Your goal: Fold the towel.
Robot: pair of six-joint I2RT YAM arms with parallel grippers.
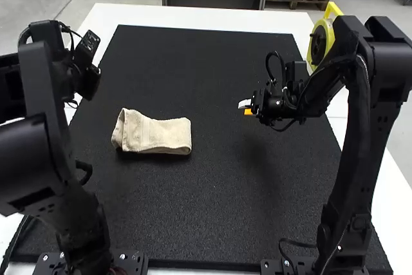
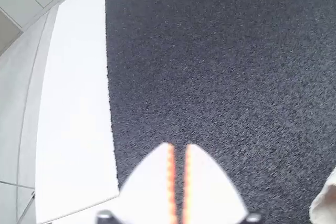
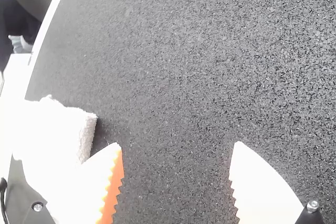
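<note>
- Standing at the mat's (image 1: 212, 185) left side, the left arm (image 1: 48, 152) carries its gripper (image 1: 87, 72) over the left edge, toward the far left corner; the wrist view shows its two fingers side by side with a narrow slit between the orange pads, nothing in it.
- The right arm (image 1: 360, 152) rises beyond the right edge, bent at the elbow, its right gripper (image 1: 245, 107) hanging over the right half of the mat and pointing toward the left edge; its fingers stand partly apart, holding nothing.
- The towel (image 1: 154, 136) lies folded into a narrow strip on the left half of the mat, roughly midway between the far and near edges, its long side running across.
- Both grippers are apart from the towel: it lies toward the left edge from the right fingertips, and nearer the near edge than the left gripper.
</note>
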